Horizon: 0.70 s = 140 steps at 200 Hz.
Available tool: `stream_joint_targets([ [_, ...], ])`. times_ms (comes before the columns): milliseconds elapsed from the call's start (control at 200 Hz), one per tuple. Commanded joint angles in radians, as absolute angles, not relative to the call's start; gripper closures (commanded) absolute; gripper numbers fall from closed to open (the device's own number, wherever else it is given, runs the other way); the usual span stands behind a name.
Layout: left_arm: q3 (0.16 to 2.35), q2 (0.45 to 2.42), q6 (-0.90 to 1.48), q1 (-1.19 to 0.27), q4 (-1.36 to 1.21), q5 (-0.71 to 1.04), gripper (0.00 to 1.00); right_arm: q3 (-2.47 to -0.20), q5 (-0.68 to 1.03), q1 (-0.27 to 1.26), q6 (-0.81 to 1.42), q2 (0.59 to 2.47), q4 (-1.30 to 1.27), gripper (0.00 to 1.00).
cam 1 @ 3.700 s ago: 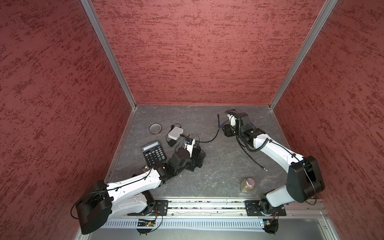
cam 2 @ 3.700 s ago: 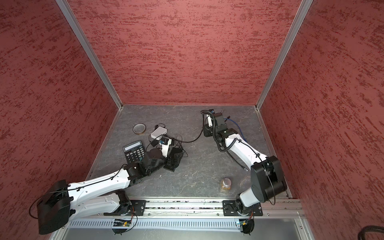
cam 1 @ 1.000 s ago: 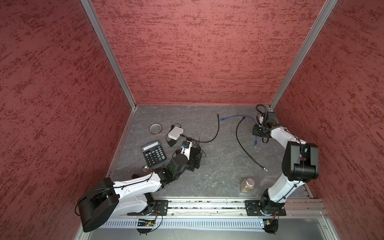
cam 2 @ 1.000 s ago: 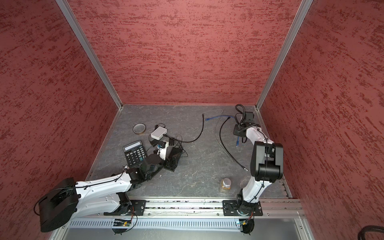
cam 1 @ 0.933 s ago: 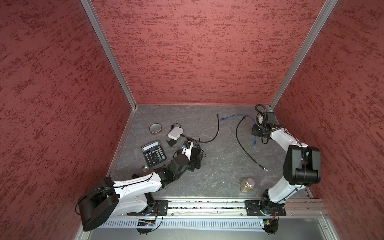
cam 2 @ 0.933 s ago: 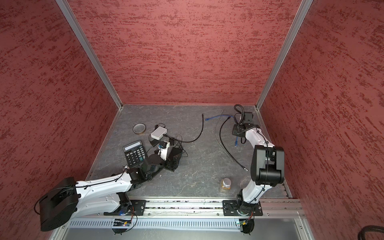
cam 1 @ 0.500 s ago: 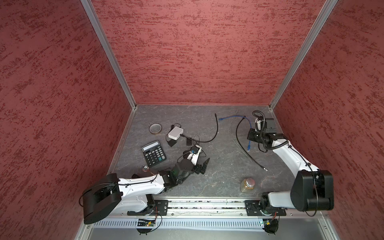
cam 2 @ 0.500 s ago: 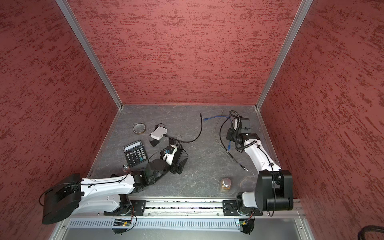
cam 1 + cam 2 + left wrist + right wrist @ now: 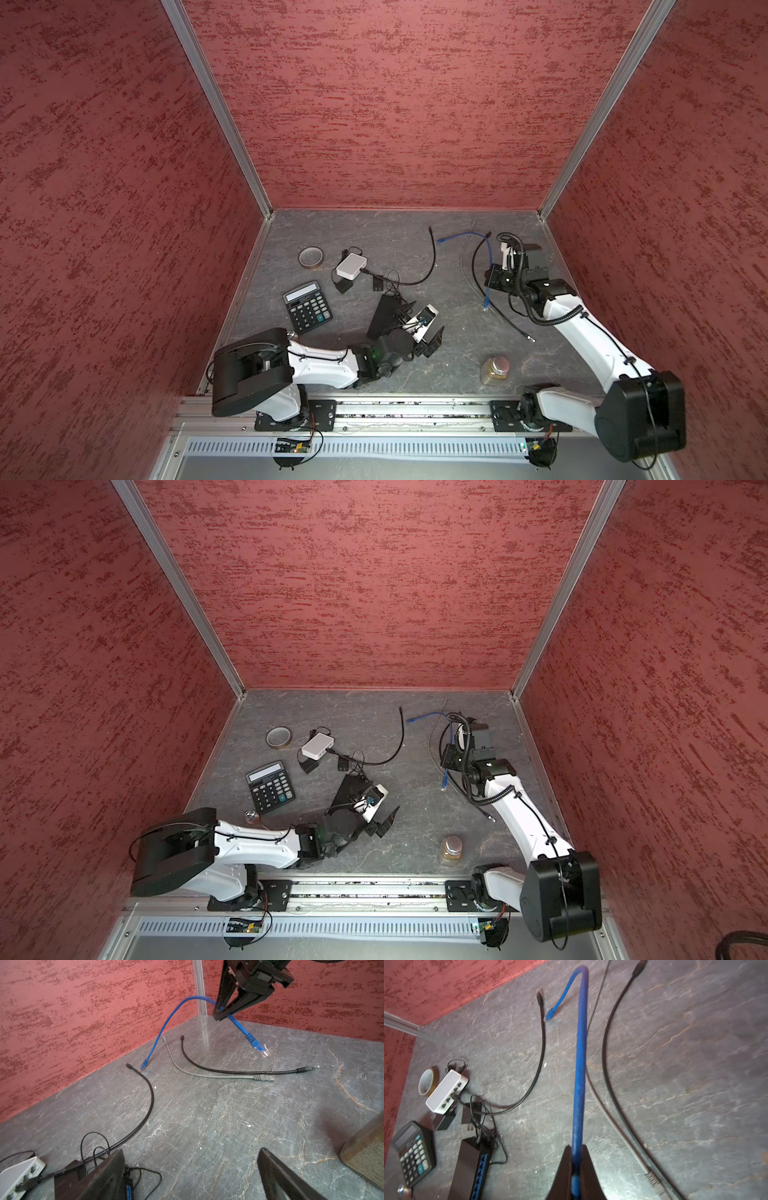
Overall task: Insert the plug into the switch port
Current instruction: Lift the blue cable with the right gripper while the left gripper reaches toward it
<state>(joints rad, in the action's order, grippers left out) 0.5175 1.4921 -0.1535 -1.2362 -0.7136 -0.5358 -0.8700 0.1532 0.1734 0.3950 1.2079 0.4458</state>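
The right gripper (image 9: 575, 1148) is pinching the blue cable (image 9: 580, 1043), its plug (image 9: 263, 1051) dangling above the table (image 9: 207, 1126), well apart from the black switch (image 9: 384, 318). The left gripper (image 9: 191, 1150) is hovering spread wide, empty, just beside that switch. A lidded jar (image 9: 494, 368) is holding something brownish

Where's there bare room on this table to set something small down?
The table is bare along its far edge behind the tape roll and white switch, and between the left gripper and the jar. Crowded: the cords around the white switch and black switch, and the loose cables beneath the right gripper, which holds the blue cable.
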Motion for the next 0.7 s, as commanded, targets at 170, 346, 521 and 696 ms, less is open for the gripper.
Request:
stream_joint_targets([
  [170, 0.628, 1.631, -0.275, -1.253, -0.866, -0.591, 0.05, -0.854, 0.161, 0.244, 0.483, 1.17, 0.43, 0.98],
  [346, 0.68, 1.72, -0.313, -1.276, -0.941, -0.595, 0.18, -0.854, 0.15, 0.278, 0.497, 1.175, 0.425, 0.97],
  [521, 0.76, 1.783, -0.313, -1.29, -0.907, -0.565, 0.17, -0.853, 0.144, 0.294, 0.502, 1.195, 0.409, 0.97],
  [696, 0.815, 1.819, -0.308, -1.292, -0.864, -0.518, 0.16, -0.863, 0.15, 0.302, 0.503, 1.213, 0.402, 0.95],
])
